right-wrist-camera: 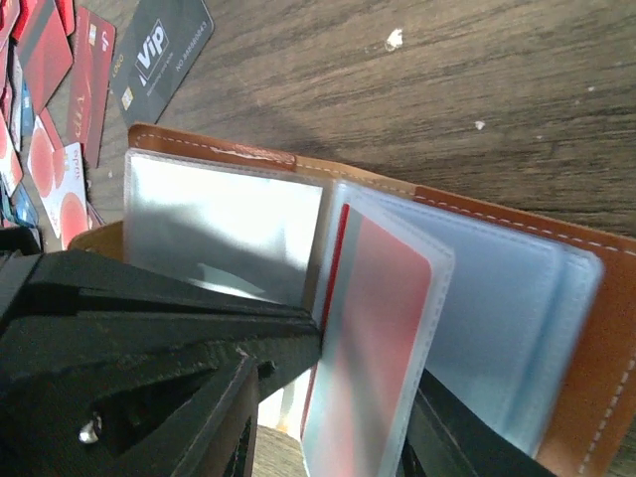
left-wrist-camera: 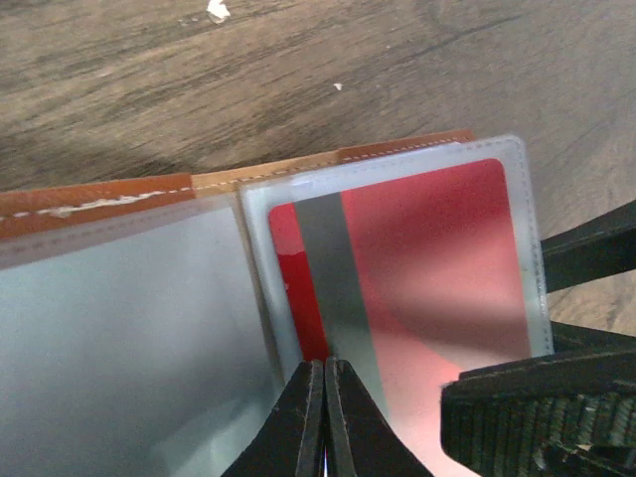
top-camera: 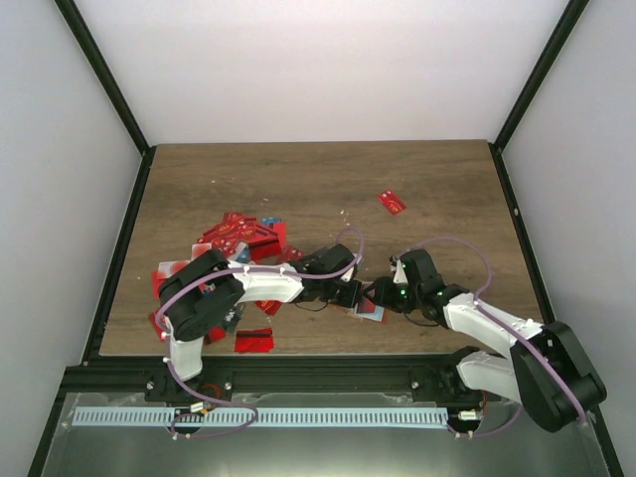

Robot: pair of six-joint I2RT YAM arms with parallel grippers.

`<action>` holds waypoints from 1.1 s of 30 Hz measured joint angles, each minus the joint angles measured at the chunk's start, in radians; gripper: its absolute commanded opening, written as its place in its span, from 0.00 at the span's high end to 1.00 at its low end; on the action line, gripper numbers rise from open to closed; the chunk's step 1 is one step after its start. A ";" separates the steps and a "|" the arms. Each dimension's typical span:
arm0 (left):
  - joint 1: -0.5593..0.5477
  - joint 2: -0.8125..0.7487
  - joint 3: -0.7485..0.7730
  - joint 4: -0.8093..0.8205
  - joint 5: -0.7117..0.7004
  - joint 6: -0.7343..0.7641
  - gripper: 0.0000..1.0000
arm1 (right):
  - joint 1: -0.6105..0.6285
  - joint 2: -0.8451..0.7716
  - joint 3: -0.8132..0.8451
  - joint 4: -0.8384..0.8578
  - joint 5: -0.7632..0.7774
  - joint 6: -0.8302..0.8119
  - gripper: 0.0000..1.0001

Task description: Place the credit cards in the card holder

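Card holder (right-wrist-camera: 586, 328) lies open on the surface (left-wrist-camera: 298, 79) between both hands. Left hand (left-wrist-camera: 324, 383) is pinched shut on a red card (left-wrist-camera: 437, 268), mostly seated in a clear sleeve (right-wrist-camera: 393, 328); right hand (right-wrist-camera: 373, 376) is part open around that sleeve. Recommend pushing straight, sleeve held steady.

I work over a brown wood-grain surface (top-camera: 298, 179) with a few pale specks (left-wrist-camera: 217, 10) on it. Plain white walls (top-camera: 318, 60) stand at the back and on both sides. Black frame posts (top-camera: 99, 70) run up the far corners. A slotted pale rail (top-camera: 298, 416) lies along the near edge. The light is even, with soft shadows.
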 measured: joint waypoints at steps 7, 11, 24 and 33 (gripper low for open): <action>-0.001 -0.011 -0.015 0.014 0.014 -0.023 0.96 | 0.001 -0.001 0.034 -0.024 -0.002 -0.003 0.62; 0.000 -0.068 -0.027 -0.019 -0.014 -0.024 0.96 | 0.005 0.002 0.055 -0.031 -0.006 -0.005 0.62; 0.040 -0.375 -0.142 -0.117 -0.162 -0.010 0.90 | 0.113 0.140 0.147 -0.003 -0.008 0.009 0.62; 0.132 -0.669 -0.352 -0.254 -0.305 -0.021 0.51 | 0.222 0.312 0.265 0.059 -0.013 0.019 0.62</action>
